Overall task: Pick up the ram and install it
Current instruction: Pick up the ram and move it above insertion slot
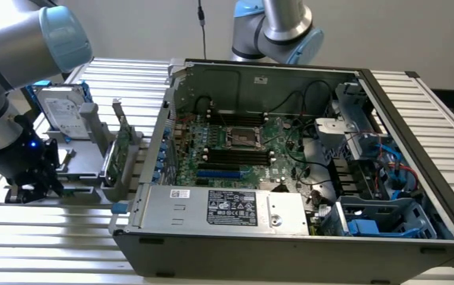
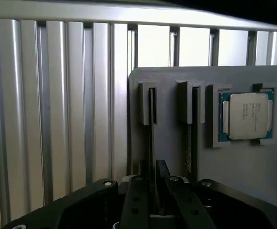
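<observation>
While the pick-up step is in hand, we see the gripper (image 2: 155,168) sitting low over a grey parts holder (image 2: 234,162), its black body lined up with a narrow upright slot. The ram (image 2: 151,129) stands in that slot, seen edge-on as a thin dark line between grey guide posts, and the gripper's tip meets its near end. We cannot tell whether the gripper is clamped on the stick or only straddling it. Just beside it is a second slot (image 2: 193,107) of the same kind, and beyond that a square processor (image 2: 246,114) lies flat in its own pocket. The holder rests on a table (image 2: 57,119) of ribbed aluminium slats. In the exterior view, the arm (image 1: 5,71) reaches down at the exterior view's left, with the gripper (image 1: 32,184) at the holder's near end. A silver hard drive (image 1: 60,113) and a green expansion card (image 1: 120,154) stand upright close by. Well apart, toward the exterior view's right, an open computer case (image 1: 416,119) lies on its side, showing the motherboard (image 1: 286,133) and its dark memory slots (image 1: 238,157). We judge the task barely begun: the ram is not yet out of the holder. Lifting it would call for a firm, centred hold and a straight pull along the guides, so the thin board does not bind.
</observation>
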You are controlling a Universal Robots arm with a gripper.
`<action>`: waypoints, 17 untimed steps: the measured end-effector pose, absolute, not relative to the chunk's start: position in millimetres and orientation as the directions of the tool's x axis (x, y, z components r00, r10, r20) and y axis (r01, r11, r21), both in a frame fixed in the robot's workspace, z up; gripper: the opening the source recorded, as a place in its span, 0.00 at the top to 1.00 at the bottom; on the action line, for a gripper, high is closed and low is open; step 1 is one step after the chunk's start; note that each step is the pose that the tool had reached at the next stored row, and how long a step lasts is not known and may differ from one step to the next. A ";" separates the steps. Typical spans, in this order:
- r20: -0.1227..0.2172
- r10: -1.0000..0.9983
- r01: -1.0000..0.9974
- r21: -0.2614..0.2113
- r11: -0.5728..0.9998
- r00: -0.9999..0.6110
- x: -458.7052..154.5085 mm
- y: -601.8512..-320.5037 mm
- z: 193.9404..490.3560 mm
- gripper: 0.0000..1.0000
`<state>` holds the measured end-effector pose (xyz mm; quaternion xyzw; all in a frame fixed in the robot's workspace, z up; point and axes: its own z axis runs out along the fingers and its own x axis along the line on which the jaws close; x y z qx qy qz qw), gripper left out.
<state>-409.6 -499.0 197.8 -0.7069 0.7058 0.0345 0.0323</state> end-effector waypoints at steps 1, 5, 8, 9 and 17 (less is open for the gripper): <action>-0.094 -0.996 -1.000 0.004 -0.001 0.001 -409.6 -498.8 197.8 0.79; -0.094 -0.996 -1.000 0.006 0.000 -0.001 -409.7 -497.0 197.9 0.79; -0.094 -0.996 -1.000 0.010 0.001 -0.002 -409.6 -496.1 197.6 0.79; -0.094 -0.996 -1.000 0.012 0.002 -0.003 -409.6 -495.9 197.6 0.79; -0.094 -0.995 -0.999 0.032 0.012 -0.015 -409.5 -495.7 197.6 0.87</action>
